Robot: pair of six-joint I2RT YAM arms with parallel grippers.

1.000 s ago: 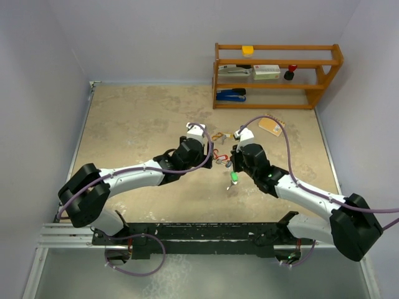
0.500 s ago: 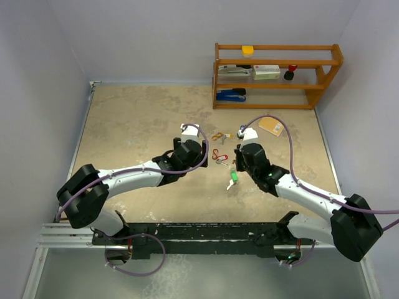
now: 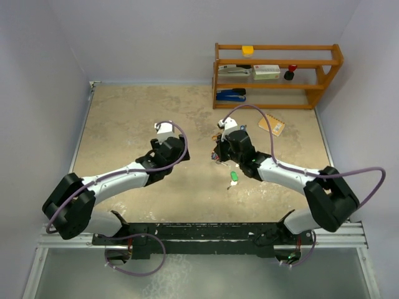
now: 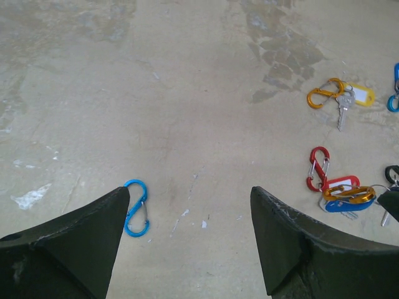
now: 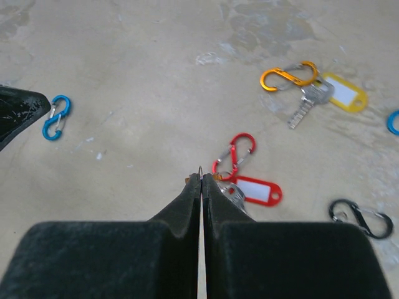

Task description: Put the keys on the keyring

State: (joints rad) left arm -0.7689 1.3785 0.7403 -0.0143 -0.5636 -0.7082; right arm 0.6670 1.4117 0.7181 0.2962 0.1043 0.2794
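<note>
Right tool (image 5: 201,179): pressed together, swung in leftward over the last second and held above the central cluster; thin wire loop (image 5: 199,169) noted at the very tips, judged part of the keyring, grip on it not confirmable. Left tool (image 4: 187,202): spread wide, holding nothing, drawn back leftward from that same cluster over the same second and left well apart from it. Judged a change of hands: ring work passed to the right, left freed to fetch the lone blue clip.

Nearest the arm bases, green-tagged key (image 3: 234,177): loose on the desk (image 3: 124,124), unmoved, on no ring. Just beyond the right tips, red clip (image 5: 235,154) and red-tagged key (image 5: 259,189), touching; blue tag (image 4: 340,205) beside them under near orange clip (image 4: 349,194), seen from the left wrist only. Black clip (image 5: 361,218) off to the right, blue clip (image 5: 55,117) alone off to the left. Farther out, far orange clip (image 5: 288,76) lying against yellow-tagged key (image 5: 340,92). Farthest, wooden shelf (image 3: 277,75) at the back of the desk.

Threading judged not yet begun for green and yellow; whether red and blue already hung on the ring not determinable. Next step judged to call for a steady ring and a fine pinch on the lone blue clip.
</note>
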